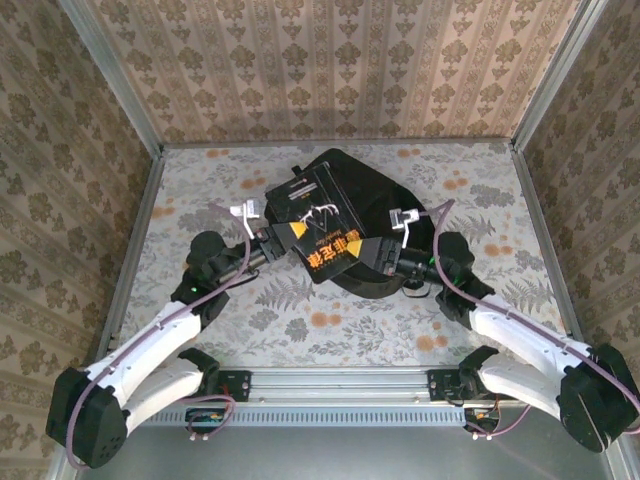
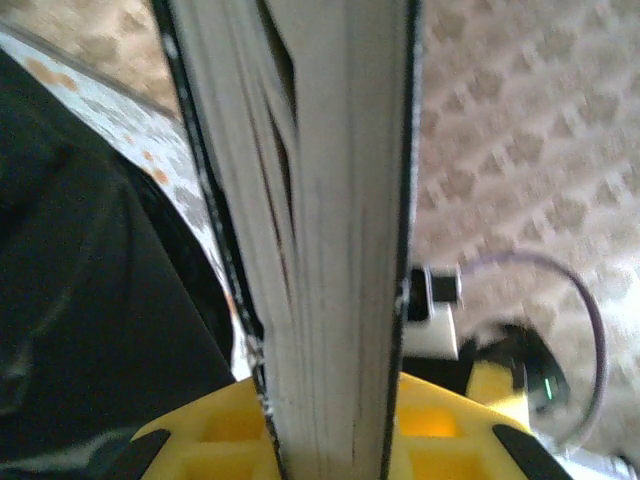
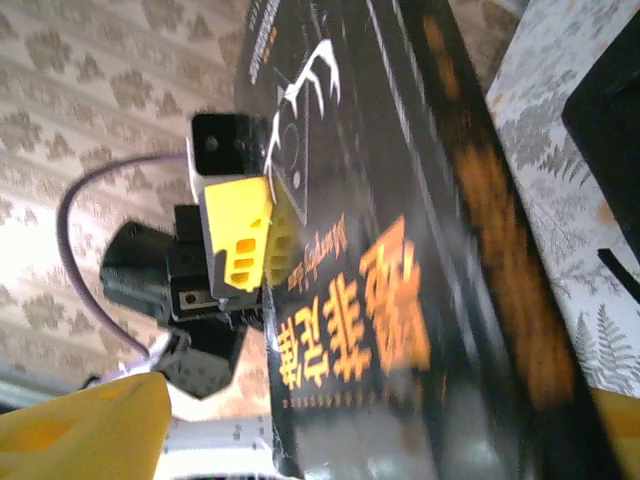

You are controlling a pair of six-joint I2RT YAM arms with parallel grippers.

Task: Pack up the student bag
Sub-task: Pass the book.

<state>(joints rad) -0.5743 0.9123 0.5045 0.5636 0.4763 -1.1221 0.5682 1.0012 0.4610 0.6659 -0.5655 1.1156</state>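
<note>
Reaching out from the near edge of the table (image 1: 330, 335), the two arms meet over its middle, where a black book (image 1: 322, 238) with orange characters is held above the student bag (image 1: 378, 185). The left gripper (image 1: 272, 237) pinches the book at its left edge, with the pages standing between its yellow fingers (image 2: 200, 440). The right gripper (image 1: 386, 258), at the book's right side, is spread, and one finger (image 3: 90, 430) stands clear of the cover. The step in hand seems to be putting this book into the bag, with the left arm alone carrying it. The next move probably calls for tilting the book and lowering it to the bag's opening. The book hides that opening, so its width cannot be told, and the right gripper could perhaps hold the fabric apart. The bag lies in the far half of the table, close to the far edge and about midway between the side edges. The table carries a pale cover printed with leaves and orange flowers. Papered walls (image 1: 330, 60) with a beige ornament pattern close it on three sides.
</note>
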